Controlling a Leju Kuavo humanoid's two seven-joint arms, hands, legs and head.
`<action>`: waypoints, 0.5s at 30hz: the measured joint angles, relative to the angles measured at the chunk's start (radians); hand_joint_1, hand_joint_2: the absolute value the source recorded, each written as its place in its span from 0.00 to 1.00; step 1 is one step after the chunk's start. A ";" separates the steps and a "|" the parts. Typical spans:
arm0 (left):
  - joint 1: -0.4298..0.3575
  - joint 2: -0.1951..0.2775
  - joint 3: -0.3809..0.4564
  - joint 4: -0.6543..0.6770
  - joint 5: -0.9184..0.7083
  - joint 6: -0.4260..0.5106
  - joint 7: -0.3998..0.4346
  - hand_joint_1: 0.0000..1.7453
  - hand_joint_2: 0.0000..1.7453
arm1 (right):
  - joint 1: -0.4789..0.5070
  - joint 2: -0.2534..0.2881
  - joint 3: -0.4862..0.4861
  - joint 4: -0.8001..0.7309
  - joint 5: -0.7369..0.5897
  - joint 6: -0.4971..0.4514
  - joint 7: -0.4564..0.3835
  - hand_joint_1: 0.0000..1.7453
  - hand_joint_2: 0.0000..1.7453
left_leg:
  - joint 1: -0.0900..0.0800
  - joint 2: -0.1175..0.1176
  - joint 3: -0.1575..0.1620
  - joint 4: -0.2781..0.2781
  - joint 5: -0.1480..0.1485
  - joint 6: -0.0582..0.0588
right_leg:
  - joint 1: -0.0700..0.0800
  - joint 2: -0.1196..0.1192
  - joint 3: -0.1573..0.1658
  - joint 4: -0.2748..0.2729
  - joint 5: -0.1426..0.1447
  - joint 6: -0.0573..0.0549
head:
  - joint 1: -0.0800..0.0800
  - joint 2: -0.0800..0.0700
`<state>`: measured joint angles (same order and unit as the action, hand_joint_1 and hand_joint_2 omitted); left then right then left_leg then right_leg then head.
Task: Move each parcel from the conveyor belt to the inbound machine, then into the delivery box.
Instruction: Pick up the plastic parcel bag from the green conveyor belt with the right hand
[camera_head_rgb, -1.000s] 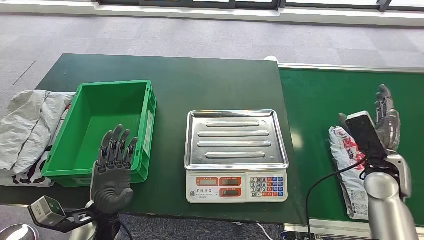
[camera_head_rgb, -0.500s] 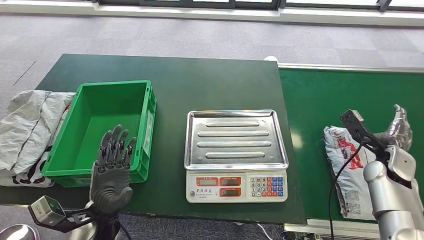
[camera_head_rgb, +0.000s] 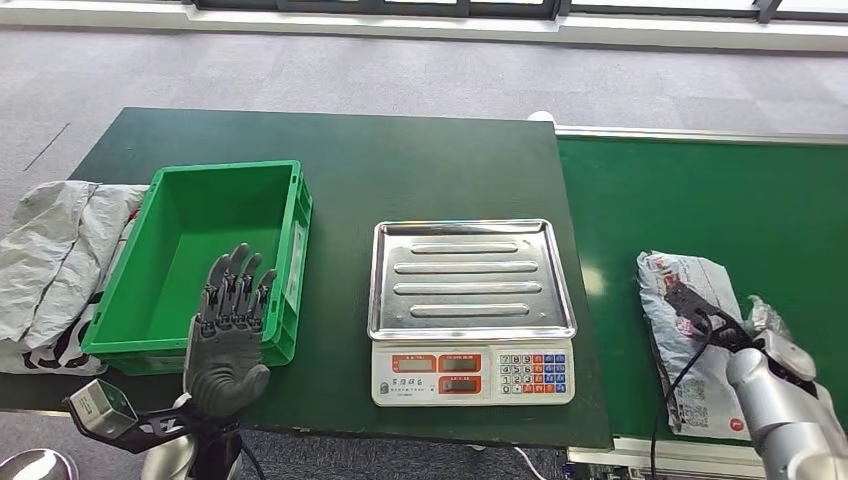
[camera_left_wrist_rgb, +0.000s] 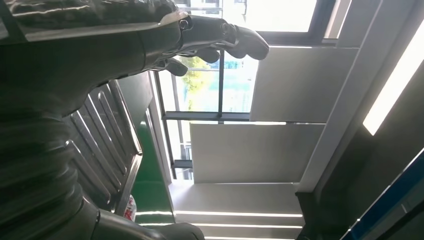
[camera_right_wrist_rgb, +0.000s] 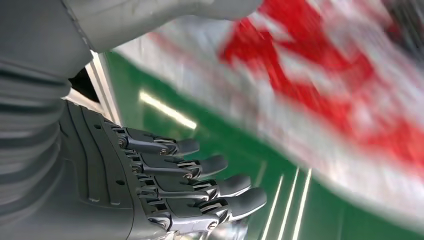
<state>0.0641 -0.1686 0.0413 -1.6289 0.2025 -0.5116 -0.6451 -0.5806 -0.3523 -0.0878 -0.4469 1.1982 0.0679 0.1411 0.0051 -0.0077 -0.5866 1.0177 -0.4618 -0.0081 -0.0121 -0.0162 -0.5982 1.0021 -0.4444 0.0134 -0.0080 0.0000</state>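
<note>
Parcel (camera_head_rgb: 690, 330) under inspection: a white poly mailer bag with red print and a shipping label, lying flat on the green conveyor belt (camera_head_rgb: 700, 190), to the right of the electronic scale (camera_head_rgb: 470, 305) and well apart from it. Its surface is wrinkled and slack, so I judge it soft, light and floppy, with a slick film skin that could slide between fingers. A flat pinch on one corner would likely let it droop or slip; a fuller grasp across the middle, gathering the film and whatever sits inside, looks the safer hold.

Right hand (camera_head_rgb: 765, 330) sits at the parcel's near right edge, low over the belt. The right wrist view shows its fingers (camera_right_wrist_rgb: 200, 185) extended side by side, apart from the thumb, with the blurred bag between them; nothing is clamped yet as far as I can tell, though the blur makes contact uncertain.

Left hand (camera_head_rgb: 228, 335) is raised in front of the green plastic crate (camera_head_rgb: 160, 325), left of the scale, fingers spread and holding nothing.

Scale's steel pan is bare. More grey mailer bags (camera_head_rgb: 50, 260) lie on the table (camera_head_rgb: 330, 160) left of the crate.
</note>
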 joint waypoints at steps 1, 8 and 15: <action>-0.003 0.000 -0.001 0.003 -0.002 0.005 0.002 0.00 1.00 | 0.017 0.000 0.003 0.006 -0.004 0.024 -0.008 0.67 1.00 | 0.000 0.000 0.000 0.000 0.000 0.000 | 0.000 0.000 0.000 0.000 0.000 0.000 | 0.000 0.000; -0.016 0.000 -0.010 0.007 -0.002 0.034 0.036 0.00 1.00 | 0.089 -0.013 0.021 0.013 -0.048 0.107 -0.055 1.00 1.00 | 0.000 0.001 0.002 0.000 0.000 0.000 | 0.000 0.001 0.001 0.000 0.000 0.000 | 0.000 0.000; -0.015 0.001 -0.019 0.005 -0.002 0.058 0.044 0.00 1.00 | 0.114 -0.036 0.032 0.003 -0.091 0.137 -0.063 1.00 1.00 | 0.001 0.001 0.006 0.000 -0.001 0.000 | 0.001 0.001 0.006 -0.001 -0.001 0.000 | 0.000 0.000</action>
<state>0.0492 -0.1675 0.0218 -1.6236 0.2007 -0.4532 -0.6014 -0.4670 -0.3886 -0.0557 -0.4443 1.1076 0.2053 0.0781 0.0057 -0.0070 -0.5810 1.0177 -0.4628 -0.0076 -0.0113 -0.0157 -0.5923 1.0014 -0.4453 0.0136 -0.0080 0.0000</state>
